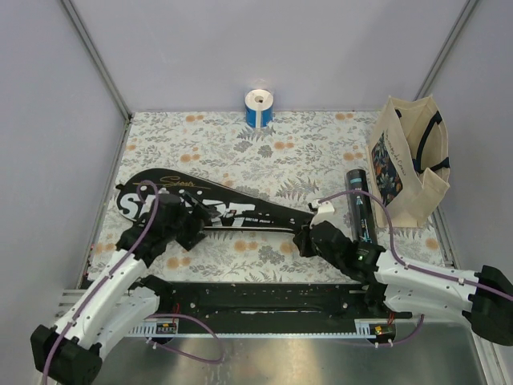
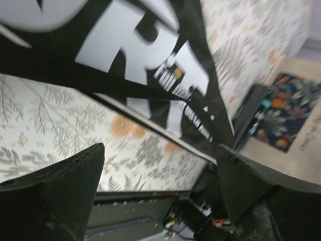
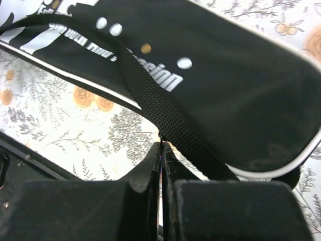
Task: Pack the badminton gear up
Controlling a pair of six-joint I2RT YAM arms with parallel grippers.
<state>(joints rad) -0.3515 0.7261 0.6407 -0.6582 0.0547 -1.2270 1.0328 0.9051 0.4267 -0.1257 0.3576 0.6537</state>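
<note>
The left gripper hangs wide open, holding nothing, just above the cover near its printed lettering. The right gripper is clenched, its tips at the edge of the strap by the cover's narrow end. Whether they nip the webbing cannot be told. The cover lies flat across the table, with the tube near its narrow end and the bag standing at the far right. No rackets or shuttlecocks show.

Three things look likely to go wrong. If the right tips hold only the strap's edge, a lift could let it slip free. A pull on the strap alone could swing the long cover into the tube and roll it. The left jaws, closing on slack fabric, might bunch it rather than grip.
</note>
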